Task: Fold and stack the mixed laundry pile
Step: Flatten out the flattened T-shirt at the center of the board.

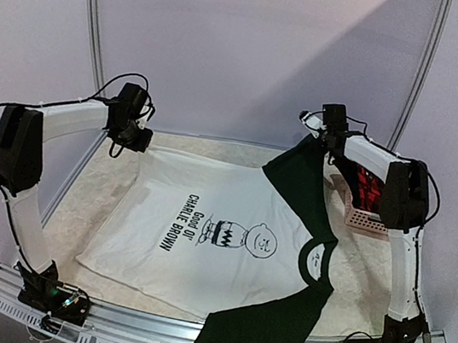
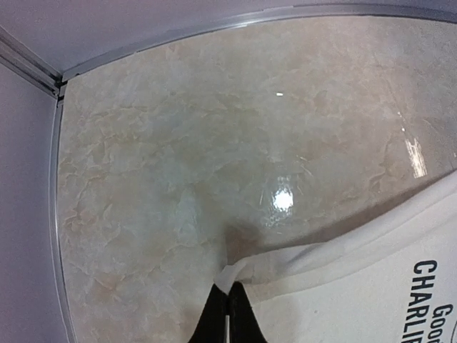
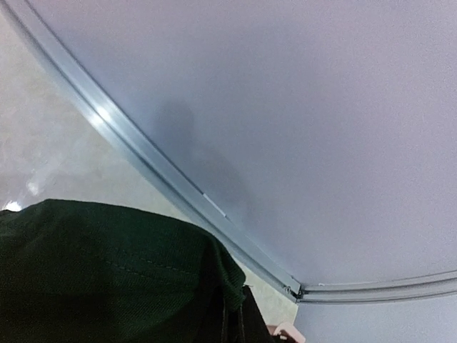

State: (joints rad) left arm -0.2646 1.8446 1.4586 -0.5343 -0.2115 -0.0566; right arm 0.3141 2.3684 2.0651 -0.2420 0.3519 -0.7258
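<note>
Left wrist view: the left gripper is pressed together on the white hem corner of the T-shirt, holding it well above the table. The right gripper pinches the dark green sleeve at the far right, apparently only by its edge, though that view is cramped. The shirt lies spread out, print up. If the arms pull unevenly, a thin pinch could slip — or the sleeve could drag against the pink basket beside it.
</note>
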